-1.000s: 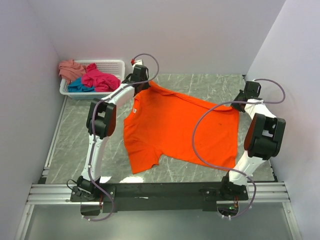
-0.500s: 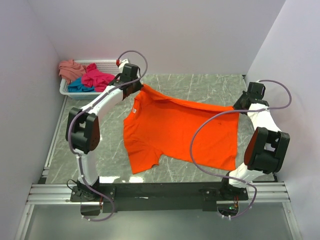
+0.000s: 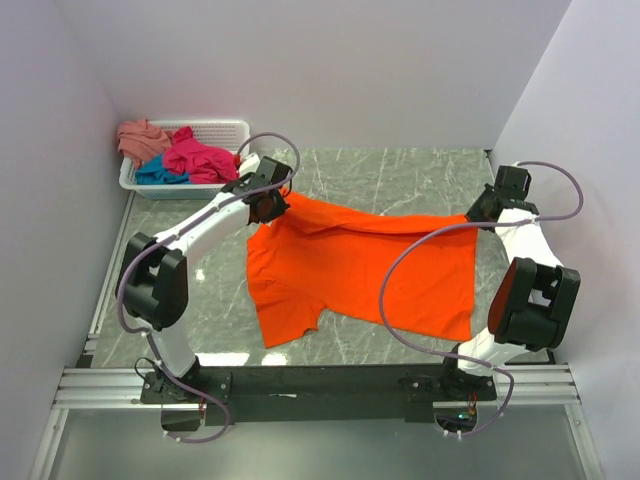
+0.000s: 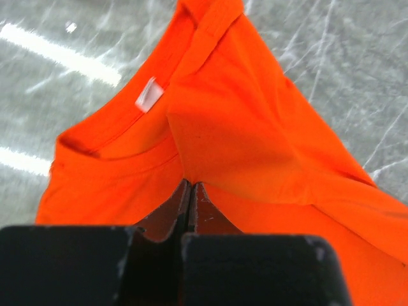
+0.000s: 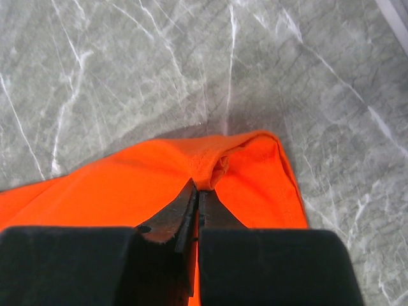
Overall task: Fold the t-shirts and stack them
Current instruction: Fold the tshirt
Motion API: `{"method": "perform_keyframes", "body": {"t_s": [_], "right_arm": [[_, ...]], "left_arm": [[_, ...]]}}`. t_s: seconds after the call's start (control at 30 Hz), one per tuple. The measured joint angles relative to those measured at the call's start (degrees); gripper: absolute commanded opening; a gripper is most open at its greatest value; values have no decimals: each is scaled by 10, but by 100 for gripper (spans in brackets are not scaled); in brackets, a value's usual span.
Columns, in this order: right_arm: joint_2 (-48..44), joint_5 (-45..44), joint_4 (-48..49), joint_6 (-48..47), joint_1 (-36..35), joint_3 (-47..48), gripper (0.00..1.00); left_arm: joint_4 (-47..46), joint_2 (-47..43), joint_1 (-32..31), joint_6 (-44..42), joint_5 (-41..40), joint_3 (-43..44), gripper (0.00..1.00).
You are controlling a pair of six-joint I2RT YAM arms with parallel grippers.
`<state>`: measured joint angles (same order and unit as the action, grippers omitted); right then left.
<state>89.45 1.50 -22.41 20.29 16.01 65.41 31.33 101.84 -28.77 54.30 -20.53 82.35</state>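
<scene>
While both jaws pinch far edge, orange t-shirt [image 3: 360,270] lies mid-frame, first fold unfinished. Left gripper [image 3: 270,206] clamped on shoulder cloth; right gripper [image 3: 484,213] clamped on hem corner. Remaining t-shirts [image 3: 190,160] heaped in basket [image 3: 228,128], upper left: unfolded, no stack.

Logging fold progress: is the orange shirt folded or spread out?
Partly folded: the orange shirt lies on the table, its far edge being folded over by the left gripper and right gripper.

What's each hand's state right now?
Left hand: closed, pinching the orange shirt near the collar.
Right hand: closed, pinching a corner of the same shirt.
</scene>
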Motion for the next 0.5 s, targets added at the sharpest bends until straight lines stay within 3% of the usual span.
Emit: {"method": "perform_keyframes", "body": {"t_s": [0.3, 0.4, 0.5], "right_arm": [[-3, -5, -10, 0, 0, -20, 0], [-9, -16, -20, 0, 0, -28, 2], [-25, -21, -25, 4, 0, -50, 11]], "left_arm": [[21, -28, 1, 24, -8, -53, 1], [18, -31, 1, 21, -2, -83, 5], [9, -42, 1, 15, 11, -121, 11]]}}
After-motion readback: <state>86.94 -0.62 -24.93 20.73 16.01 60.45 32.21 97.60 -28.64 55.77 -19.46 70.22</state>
